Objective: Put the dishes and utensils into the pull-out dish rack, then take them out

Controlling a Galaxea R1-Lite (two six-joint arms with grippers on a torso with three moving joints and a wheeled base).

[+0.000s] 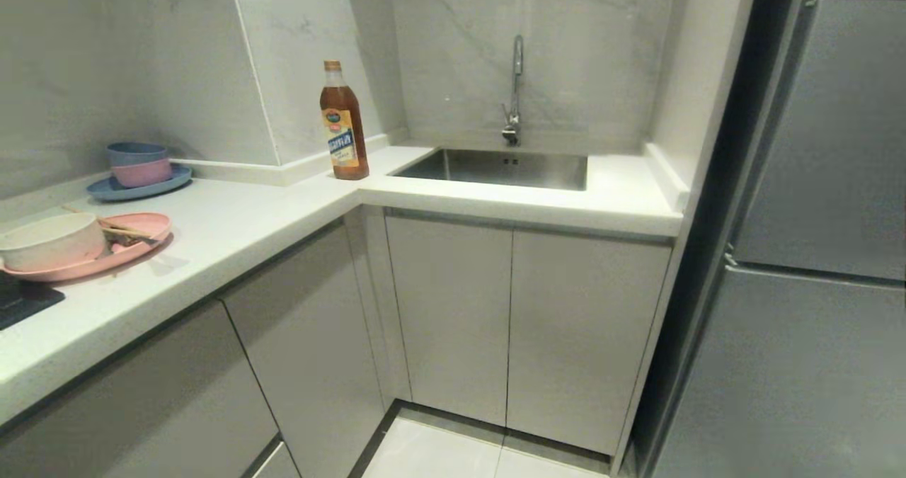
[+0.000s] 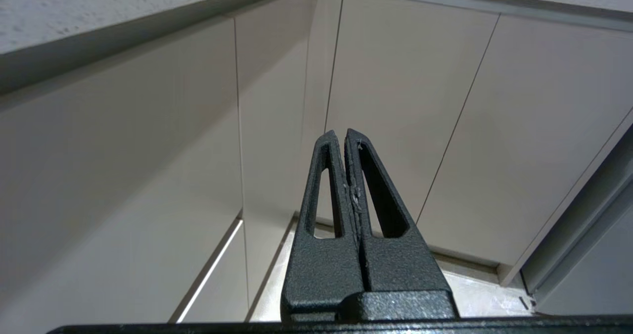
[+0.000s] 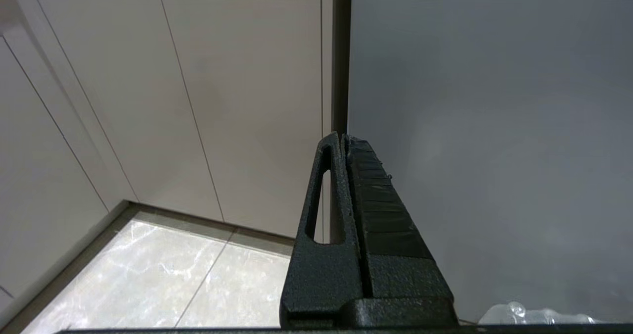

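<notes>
On the left counter lies the oval pale-pink plate (image 1: 138, 241), with the cream-white bowl (image 1: 49, 241) sitting on it. Chopsticks (image 1: 124, 230) and a fork (image 1: 131, 240) rest across the plate beside the bowl. The pull-out dish rack is out of view; only shut cabinet fronts show. Neither arm shows in the head view. My left gripper (image 2: 342, 135) is shut and empty, hanging low before the cabinet doors. My right gripper (image 3: 342, 138) is shut and empty too, low beside the grey fridge front.
A blue plate (image 1: 138, 188) with stacked blue and pink bowls stands at the back left. A brown sauce bottle (image 1: 344, 124) stands by the steel sink (image 1: 495, 168) with its tap. A grey fridge (image 1: 828, 251) fills the right. Pale floor tiles (image 3: 148, 274) lie below.
</notes>
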